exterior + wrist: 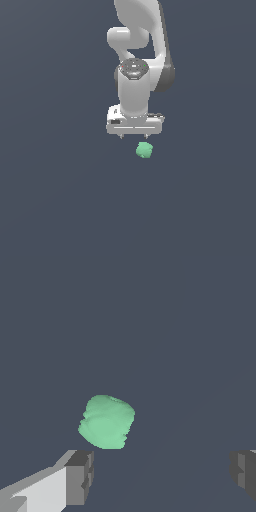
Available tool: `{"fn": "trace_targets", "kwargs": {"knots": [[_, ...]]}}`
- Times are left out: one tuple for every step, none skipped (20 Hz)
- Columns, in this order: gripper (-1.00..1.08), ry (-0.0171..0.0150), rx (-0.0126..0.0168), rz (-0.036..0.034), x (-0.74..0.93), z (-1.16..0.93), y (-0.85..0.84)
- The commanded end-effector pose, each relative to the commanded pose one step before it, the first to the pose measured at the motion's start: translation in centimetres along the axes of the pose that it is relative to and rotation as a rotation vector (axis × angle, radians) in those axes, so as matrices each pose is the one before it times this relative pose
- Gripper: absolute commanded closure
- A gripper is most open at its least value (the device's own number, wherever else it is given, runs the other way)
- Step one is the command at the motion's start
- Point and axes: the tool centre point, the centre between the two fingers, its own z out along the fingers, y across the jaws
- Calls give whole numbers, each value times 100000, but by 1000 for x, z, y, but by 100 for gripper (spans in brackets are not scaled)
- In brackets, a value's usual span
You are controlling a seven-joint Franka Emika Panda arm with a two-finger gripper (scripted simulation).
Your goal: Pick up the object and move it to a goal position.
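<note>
So I'm basically still at the start here. The gripper (pixel 134 136) is spread wide with nothing in it, hanging over the dark surface (pixel 50 200), and the little mint-green object (pixel 144 150) sits on that surface just below the fingertips in the exterior view. On the wrist view the object (pixel 106 422) isn't between the fingers (pixel 80 476) yet, more off toward one of them. Nothing's grasped, so lining up, grabbing, lifting and moving to the goal are all left, I'd say. No goal marker visible.

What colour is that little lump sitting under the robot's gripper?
The lump is plain mint green, matte, with no pattern. It shows best in the wrist view.
</note>
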Motion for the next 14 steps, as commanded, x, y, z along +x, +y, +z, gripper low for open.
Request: {"fn": "trace_targets", "kwargs": {"knots": [[-92, 5, -32, 309, -2, 59, -5], [-92, 6, -48, 297, -5, 71, -38], [-92, 6, -40, 395, -7, 95, -64], [-92, 6, -36, 501, -9, 118, -83], [-92, 7, -37, 597, -12, 142, -106], [-92, 9, -44, 696, -15, 165, -121], [-92, 12, -62, 789, -19, 187, -133], [-92, 17, -82, 888, -24, 211, -144], [-92, 21, -99, 988, -29, 234, -156], [-92, 26, -109, 1086, -36, 258, -173], [-92, 29, -114, 1188, -43, 281, -191], [-92, 34, -121, 1286, -52, 304, -209], [-92, 40, -133, 1386, -61, 327, -222], [-92, 47, -146, 1484, -72, 350, -236]]}}
